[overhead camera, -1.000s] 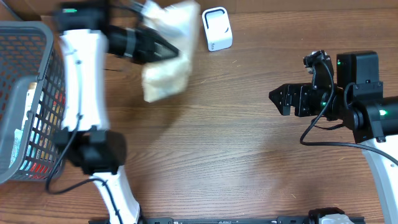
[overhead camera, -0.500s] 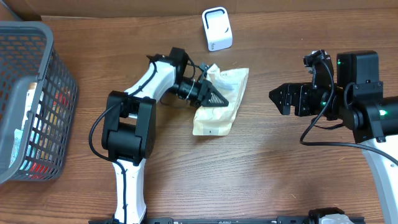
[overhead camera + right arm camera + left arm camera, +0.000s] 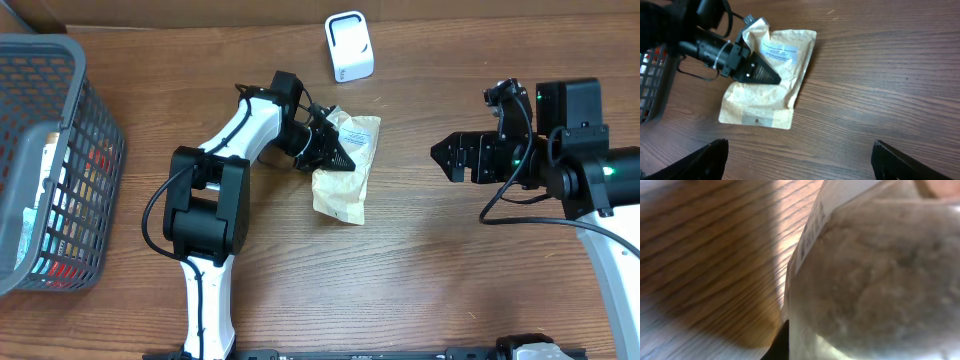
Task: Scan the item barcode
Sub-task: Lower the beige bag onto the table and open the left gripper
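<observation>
The tan pouch [image 3: 345, 182] is held just above the table [image 3: 300, 285], near the white scanner [image 3: 349, 46] at the far edge, with its printed label [image 3: 780, 51] facing up. The left gripper [image 3: 335, 158] is closed tight, apparently pinching the pouch's upper left part. The right gripper [image 3: 440, 156] hangs well apart with its jaws wide, holding nothing. The step in hand looks like presenting the pouch. Next, the barcode must be turned toward the scanner — and the limp bag may fold over it.

The pouch [image 3: 345, 180] was crinkled matt paper, the counter [image 3: 430, 270] smooth grained wood, the basket [image 3: 92, 112] grey plastic mesh, the scanner [image 3: 349, 46] glossy white plastic.
</observation>
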Controlling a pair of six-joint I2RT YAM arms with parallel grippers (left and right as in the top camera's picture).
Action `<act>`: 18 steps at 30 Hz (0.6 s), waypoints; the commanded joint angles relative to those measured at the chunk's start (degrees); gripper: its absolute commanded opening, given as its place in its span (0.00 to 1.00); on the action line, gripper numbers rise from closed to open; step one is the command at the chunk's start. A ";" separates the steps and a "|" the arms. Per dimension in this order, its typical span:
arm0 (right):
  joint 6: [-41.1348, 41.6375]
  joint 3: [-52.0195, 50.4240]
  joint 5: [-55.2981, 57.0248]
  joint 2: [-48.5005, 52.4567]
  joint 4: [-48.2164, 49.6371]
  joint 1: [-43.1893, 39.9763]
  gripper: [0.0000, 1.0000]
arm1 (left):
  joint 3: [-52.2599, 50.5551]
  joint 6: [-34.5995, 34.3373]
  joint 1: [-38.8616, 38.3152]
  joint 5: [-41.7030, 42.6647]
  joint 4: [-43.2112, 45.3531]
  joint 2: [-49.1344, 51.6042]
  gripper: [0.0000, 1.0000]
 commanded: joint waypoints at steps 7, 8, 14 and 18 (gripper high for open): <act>-0.44 1.44 -0.07 2.19 0.11 0.33 0.92 | 18.93 -3.06 -0.63 -36.76 -18.01 -2.95 0.04; -0.46 1.42 -0.07 2.27 0.11 0.33 0.92 | 20.44 -3.80 -0.98 -41.44 -19.96 -3.19 0.04; -0.46 1.44 -0.04 2.27 0.13 0.33 0.92 | 23.58 -10.43 -6.08 -66.49 -28.09 -3.30 0.04; -0.46 1.42 -0.04 2.27 0.13 0.33 0.92 | 19.65 -11.78 -10.91 -69.18 -26.67 -3.23 0.04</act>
